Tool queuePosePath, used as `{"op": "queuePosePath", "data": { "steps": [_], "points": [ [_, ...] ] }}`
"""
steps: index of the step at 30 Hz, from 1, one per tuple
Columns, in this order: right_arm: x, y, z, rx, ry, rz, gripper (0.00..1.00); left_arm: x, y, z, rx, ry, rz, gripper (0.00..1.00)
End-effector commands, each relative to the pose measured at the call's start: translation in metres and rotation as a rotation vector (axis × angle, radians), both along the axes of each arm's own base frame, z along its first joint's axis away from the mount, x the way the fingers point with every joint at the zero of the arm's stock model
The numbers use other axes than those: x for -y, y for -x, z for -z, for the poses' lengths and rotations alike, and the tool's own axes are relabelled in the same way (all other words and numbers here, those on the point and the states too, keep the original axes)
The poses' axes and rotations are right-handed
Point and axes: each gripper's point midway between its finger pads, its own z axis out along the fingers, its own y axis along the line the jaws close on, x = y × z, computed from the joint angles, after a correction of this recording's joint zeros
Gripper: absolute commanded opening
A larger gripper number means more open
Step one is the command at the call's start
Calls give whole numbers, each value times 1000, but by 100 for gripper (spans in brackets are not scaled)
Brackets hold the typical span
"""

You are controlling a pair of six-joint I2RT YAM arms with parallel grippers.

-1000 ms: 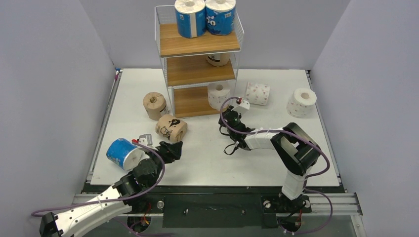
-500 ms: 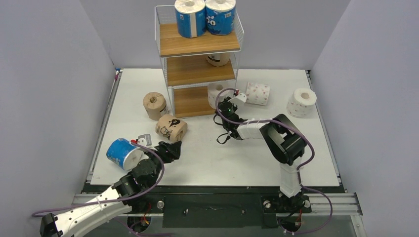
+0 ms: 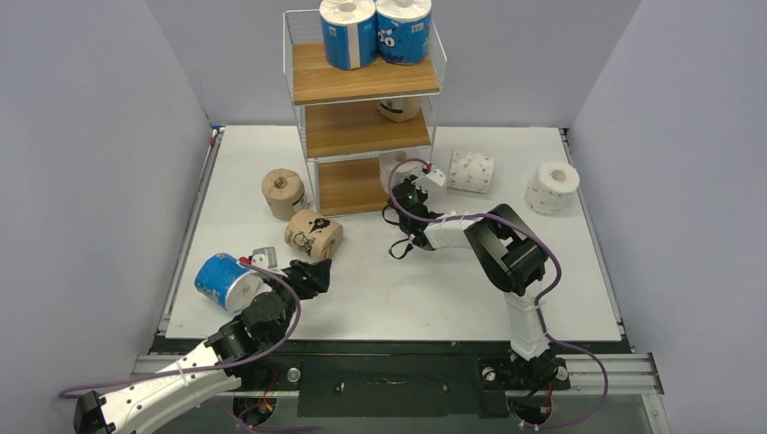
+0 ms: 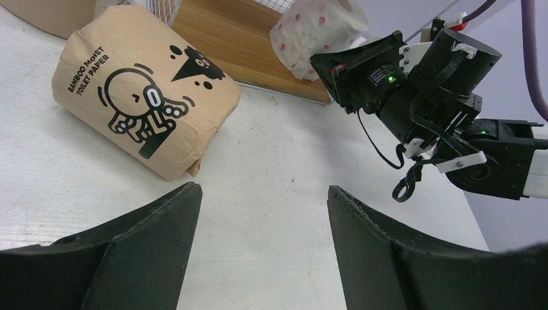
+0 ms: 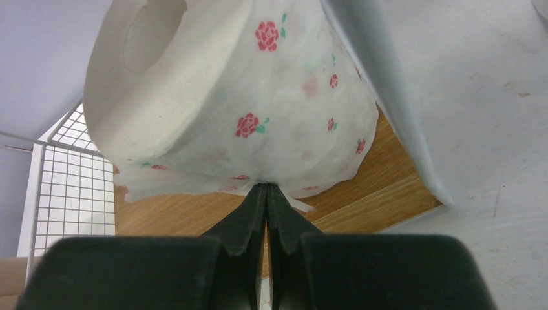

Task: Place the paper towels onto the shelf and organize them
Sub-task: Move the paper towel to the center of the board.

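Observation:
The shelf (image 3: 312,86) stands at the back; two blue paper towels (image 3: 348,32) sit on its top board and a tan one (image 3: 399,108) on the middle board. A white rose-print roll (image 5: 239,97) stands on the bottom board (image 5: 388,187). My right gripper (image 5: 265,187) is shut, its tips against the roll's lower wrap. My left gripper (image 4: 262,190) is open and empty above the table, just short of a tan roll (image 4: 145,97) lying on its side. A blue roll (image 3: 222,280) lies to the left of the left arm.
Another tan roll (image 3: 283,193) stands left of the shelf. Two white rolls sit to the right, one lying (image 3: 471,171), one upright (image 3: 552,186). The shelf's wire side (image 5: 71,187) is close to the left of the right gripper.
The right arm has reached left and forward to the shelf's bottom tier, and the white roll sits deeper on the board. The left arm has stayed still.

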Motion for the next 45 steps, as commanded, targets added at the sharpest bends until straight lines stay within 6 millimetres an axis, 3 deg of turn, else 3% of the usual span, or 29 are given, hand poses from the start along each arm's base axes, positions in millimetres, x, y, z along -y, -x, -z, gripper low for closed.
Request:
{"op": "queuePosePath", "data": {
  "steps": [1, 12, 16, 19, 20, 21, 24, 26, 27, 31, 35, 36, 37, 38, 39, 42, 44, 45],
  "points": [
    [-3, -11, -12, 21, -53, 48, 0, -1, 0, -6, 16, 8, -5, 70],
    [-7, -24, -18, 19, -73, 72, 0, -2, 1, -4, 14, 15, -3, 70],
    [-8, -22, -20, 21, -64, 67, 0, -2, 1, -4, 14, 12, -4, 70],
    [-6, -16, -32, 41, -64, 55, 0, -2, 1, -4, 15, 12, -4, 70],
    [-4, -11, -30, 39, -54, 48, 0, -2, 1, -5, 17, 16, -4, 70],
    [-5, -7, -43, 57, -63, 38, 0, -2, 1, -6, 19, 15, -4, 70],
    [-1, 12, -55, 69, -44, -2, 0, -2, 0, -7, 22, 12, -3, 70],
    [2, 28, -66, 65, -43, -42, 5, -2, 0, -9, 27, 7, -2, 70],
    [3, 40, -79, 73, -57, -74, 12, -2, 0, -11, 30, 2, -2, 70],
    [12, 78, -103, 12, -5, -196, 34, -2, -1, -14, 36, 0, -5, 72],
    [61, 113, -93, -141, 280, -209, 39, -1, -2, -15, 34, 1, -5, 75],
    [73, 114, -101, -134, 292, -186, 40, 0, -2, -15, 27, 1, -6, 76],
    [86, 119, -96, -155, 315, -173, 41, 1, -2, -14, 20, 1, -5, 78],
    [100, 119, -106, -136, 291, -143, 43, 2, -2, -13, 7, 3, -5, 79],
    [109, 122, -100, -147, 266, -130, 45, 4, -2, -13, 1, 5, 1, 80],
    [158, 123, -110, -117, 149, -5, 61, 12, -2, -11, -32, 8, 26, 85],
    [172, 120, -118, -100, 73, -3, 72, 18, -1, -9, -53, 13, 49, 97],
    [186, 115, -122, -90, 51, 32, 75, 22, 0, -8, -62, 22, 61, 98]
  ]
}}
